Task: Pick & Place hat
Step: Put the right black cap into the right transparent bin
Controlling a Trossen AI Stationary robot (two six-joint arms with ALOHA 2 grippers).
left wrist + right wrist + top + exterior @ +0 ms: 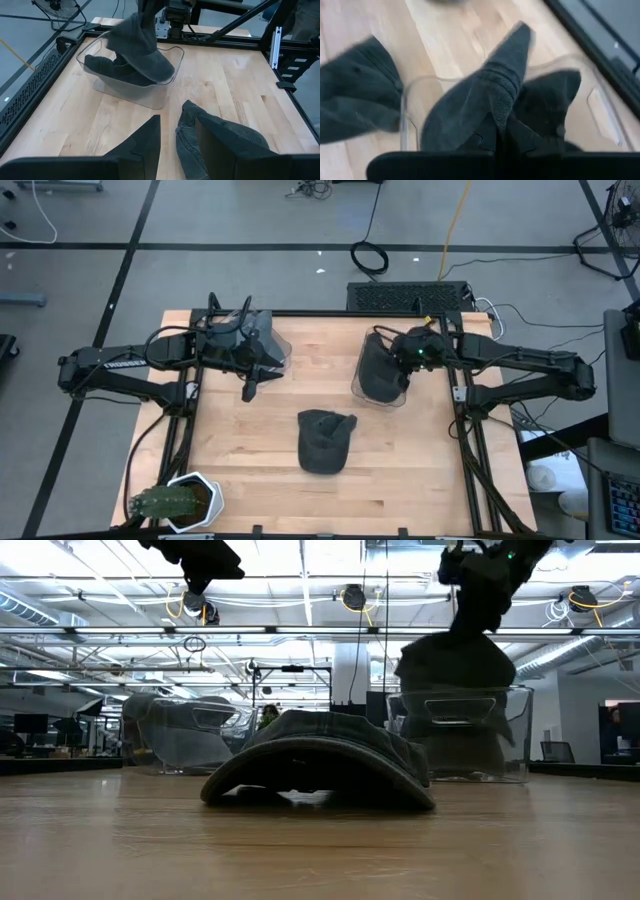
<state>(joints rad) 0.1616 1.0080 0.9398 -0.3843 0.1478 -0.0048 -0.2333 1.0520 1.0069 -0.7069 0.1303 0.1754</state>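
Note:
A dark grey hat (pixel 325 442) lies crown up on the wooden table, resting on its brim and rim (pixel 320 768). A second dark hat (pixel 140 42) hangs from my right gripper (pixel 404 370), which is shut on it over a clear bin (pixel 378 380) at the table's far right. Another dark hat (pixel 552 102) lies inside that bin. My left gripper (pixel 177 145) hovers open and holds nothing above the table's far left, short of the lying hat (pixel 220 142). My right gripper pinches a bunched fold of the hat's cloth (pixel 495 117) between its two fingers, slanting down from the table's right side. The hat hangs slack below the fingers (pixel 455 660), down to the bin's rim. Whether its lower end touches the bin, I cannot tell.
A second clear bin (pixel 268 345) stands at the far left beside my left arm. A white pot with a green plant (pixel 185 502) sits at the near left corner. Bare wood lies around the lying hat.

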